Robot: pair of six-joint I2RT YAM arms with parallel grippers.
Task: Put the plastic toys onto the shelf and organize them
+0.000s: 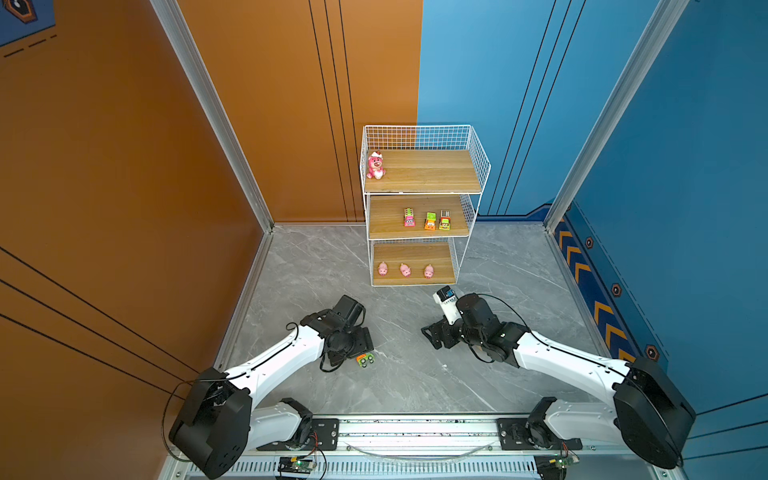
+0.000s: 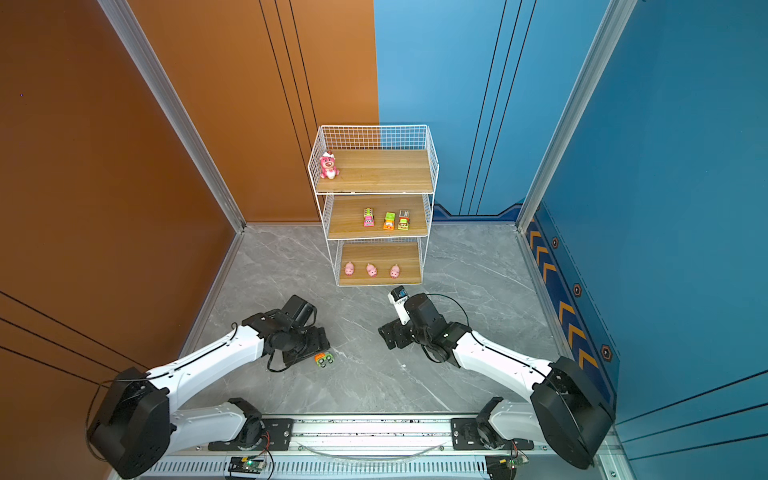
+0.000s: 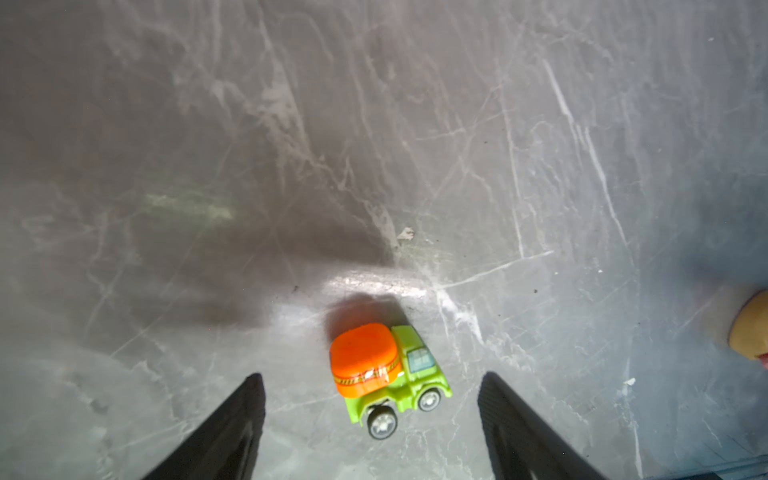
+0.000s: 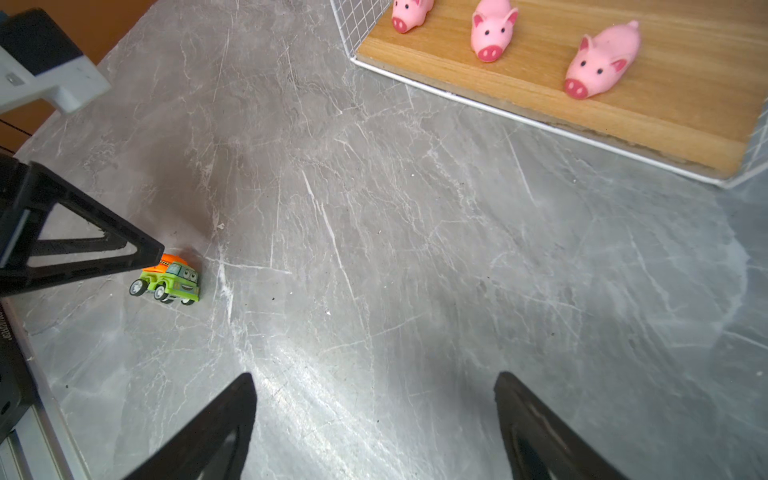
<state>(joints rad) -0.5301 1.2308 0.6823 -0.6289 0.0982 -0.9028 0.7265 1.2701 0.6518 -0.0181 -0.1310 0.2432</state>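
Left gripper (image 3: 372, 375), jaws spread wide, hovers over a green and orange toy truck (image 3: 365, 361) on the grey surface (image 3: 166, 124), near-left of the shelf (image 1: 432, 170); the truck seems tipped sideways, so closing could squirt it away

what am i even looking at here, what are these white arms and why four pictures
Two white robot arms stand on a rail at a grey tabletop. Each ends in a gripper, a two-fingered claw. Both top views look down on the whole scene; the other two pictures are taken from the arms' wrists. At the back stands a wire shelf: a pink bear on top, three toy cars in the middle, three pink pigs at the bottom. One green and orange toy truck lies on the tabletop. The left gripper hangs over it, open, fingers clear of it. The right gripper is open too and empty. Nothing is held.
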